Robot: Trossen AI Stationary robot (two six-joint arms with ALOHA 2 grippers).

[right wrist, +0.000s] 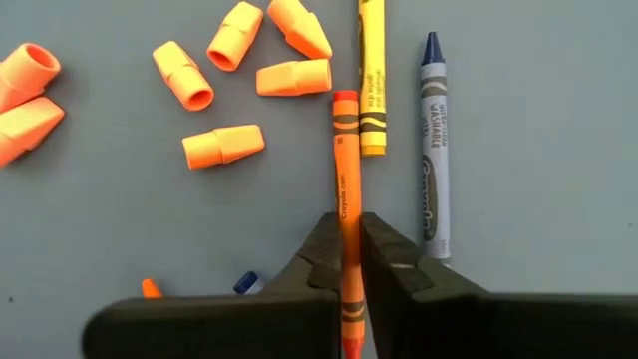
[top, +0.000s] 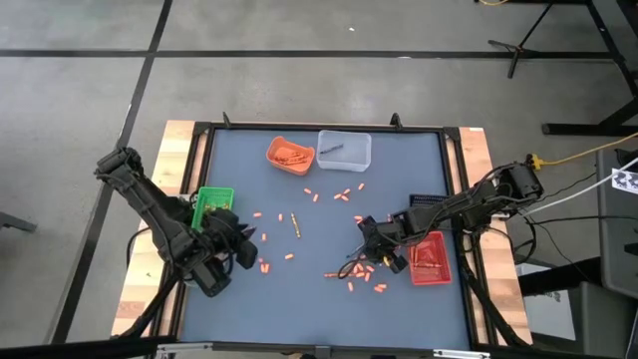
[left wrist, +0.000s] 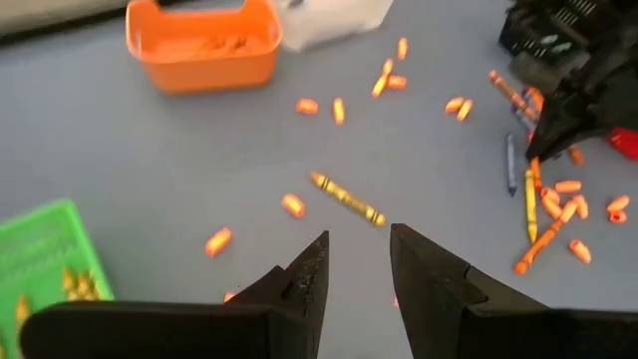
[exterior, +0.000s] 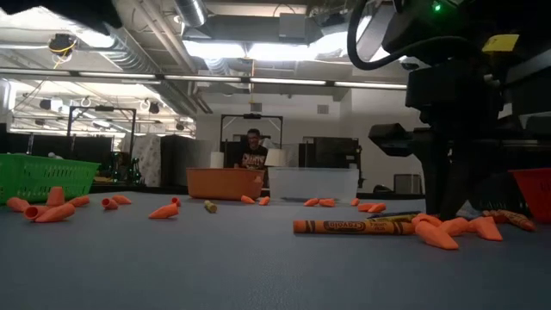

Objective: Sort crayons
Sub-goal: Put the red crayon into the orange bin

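**Sorting well underway: several crayons still lying loose**

Near the front, the right pincer (right wrist: 349, 261) is clenching a thin orange wax crayon (right wrist: 345, 170) on the blue tabletop (top: 399, 189), beside a yellow crayon (right wrist: 372, 70), a blue-grey crayon (right wrist: 433, 150) and scattered orange cap erasers (right wrist: 223, 146). The left pincer (left wrist: 357, 267) is hovering released near the green mesh basket (top: 211, 203). Mid-table, one yellow crayon (top: 295, 226) is lying alone. Farther off, the orange plastic tray (top: 290, 155) and clear tray (top: 344, 149) are holding only a few pieces.
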